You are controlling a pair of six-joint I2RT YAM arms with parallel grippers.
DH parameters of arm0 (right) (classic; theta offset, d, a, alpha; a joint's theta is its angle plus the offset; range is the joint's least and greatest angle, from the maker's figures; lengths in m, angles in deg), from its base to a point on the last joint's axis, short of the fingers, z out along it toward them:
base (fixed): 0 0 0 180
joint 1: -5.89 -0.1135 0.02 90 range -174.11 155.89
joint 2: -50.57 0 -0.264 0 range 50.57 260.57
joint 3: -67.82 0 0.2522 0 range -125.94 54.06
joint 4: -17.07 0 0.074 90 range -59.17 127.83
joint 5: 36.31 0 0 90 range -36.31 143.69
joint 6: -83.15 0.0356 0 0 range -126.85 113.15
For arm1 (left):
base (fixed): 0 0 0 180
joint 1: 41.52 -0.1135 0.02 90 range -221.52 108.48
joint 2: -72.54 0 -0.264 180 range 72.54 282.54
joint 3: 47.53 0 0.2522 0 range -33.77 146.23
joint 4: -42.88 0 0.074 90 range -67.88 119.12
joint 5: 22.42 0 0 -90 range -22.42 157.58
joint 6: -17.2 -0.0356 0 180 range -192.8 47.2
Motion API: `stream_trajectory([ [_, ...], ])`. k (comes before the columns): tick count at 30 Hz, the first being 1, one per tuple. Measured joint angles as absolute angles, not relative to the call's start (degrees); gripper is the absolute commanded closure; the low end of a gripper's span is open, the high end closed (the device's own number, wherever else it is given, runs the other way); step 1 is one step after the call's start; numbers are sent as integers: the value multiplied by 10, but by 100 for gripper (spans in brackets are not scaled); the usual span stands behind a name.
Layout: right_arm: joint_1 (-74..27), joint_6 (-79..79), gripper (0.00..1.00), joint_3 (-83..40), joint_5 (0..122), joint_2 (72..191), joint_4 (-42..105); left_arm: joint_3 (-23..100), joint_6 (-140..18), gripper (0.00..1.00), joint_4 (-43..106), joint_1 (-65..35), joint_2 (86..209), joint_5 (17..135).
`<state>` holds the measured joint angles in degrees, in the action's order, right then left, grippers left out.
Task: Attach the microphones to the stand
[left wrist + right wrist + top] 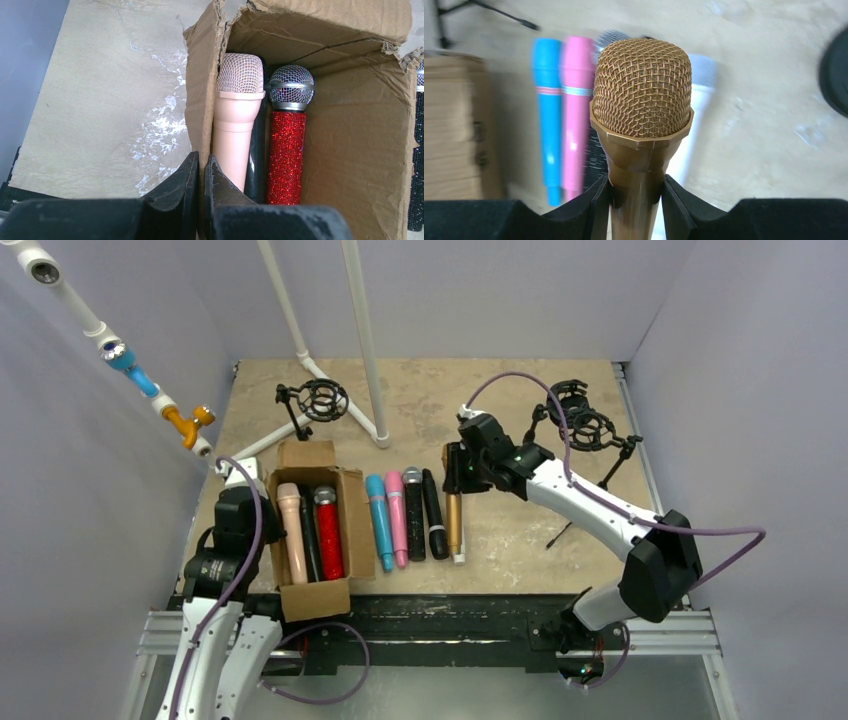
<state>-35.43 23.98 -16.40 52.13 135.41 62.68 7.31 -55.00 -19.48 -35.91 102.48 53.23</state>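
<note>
The blue microphone and pink microphone blur; gold microphone mostly hides white microphone.

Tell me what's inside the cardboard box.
The cardboard box holds a peach microphone and a red glitter microphone, with a dark microphone between them, mostly covered. Anything under them is hidden.

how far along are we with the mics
Early. A blue piece and an orange piece on the pipe rack may be mounted mics; unclear. In hand: right pincer grips the gold microphone; left pincer pinches the cardboard box wall. Left: three in the box, five on the table.
</note>
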Motion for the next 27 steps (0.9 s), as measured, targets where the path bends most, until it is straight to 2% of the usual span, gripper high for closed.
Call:
stream_trajectory([
  [7, -307, 222, 100, -73, 477, 1351, 638, 73, -550, 100, -195, -359, 1020, 538],
  [16, -278, 211, 87, -65, 469, 1422, 593, 73, -550, 100, -198, -359, 1013, 539],
  [19, -278, 211, 77, -65, 472, 1448, 579, 73, -550, 100, -198, -359, 1013, 539],
  [24, -278, 213, 48, -65, 474, 1461, 563, 73, -550, 100, -198, -359, 1012, 539],
  [27, -278, 215, 36, -66, 472, 1461, 556, 73, -550, 100, -198, -359, 1011, 539],
])
